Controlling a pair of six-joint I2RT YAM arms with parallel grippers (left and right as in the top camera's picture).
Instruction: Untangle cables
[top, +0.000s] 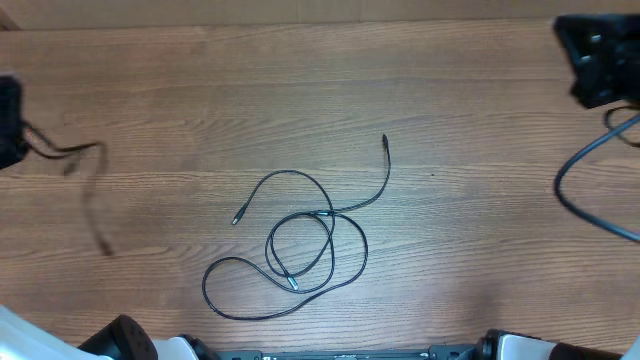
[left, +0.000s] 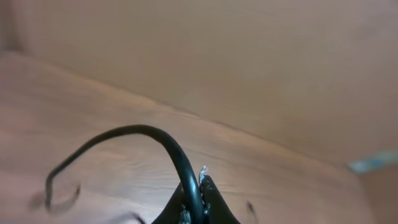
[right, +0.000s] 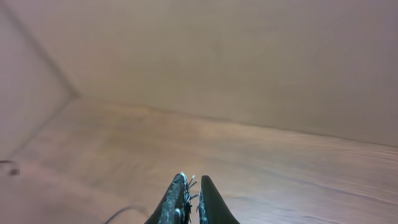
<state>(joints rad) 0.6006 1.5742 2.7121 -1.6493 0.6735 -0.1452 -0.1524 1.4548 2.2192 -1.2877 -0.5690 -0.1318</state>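
Note:
The cables (top: 300, 235) lie in a loose tangle on the wooden table (top: 450, 110), at mid-front in the overhead view. Thin black loops cross each other there, and small plug ends (top: 385, 140) stick out of the tangle. The left wrist view shows a black cable. My left gripper (left: 200, 180) is shut, far off at the table's left edge, with a thick black cord (left: 143, 130) arching across the front of its fingers. My right gripper (right: 193, 180) is shut with nothing between its fingers, up at the far right corner.
The left arm (top: 8, 120) sits at the left edge, and a blurred thick cord (top: 85, 150) trails from it. The right arm (top: 598, 60) is at the top right, and a thick cord (top: 590, 160) loops below it. Robot bases line the front edge.

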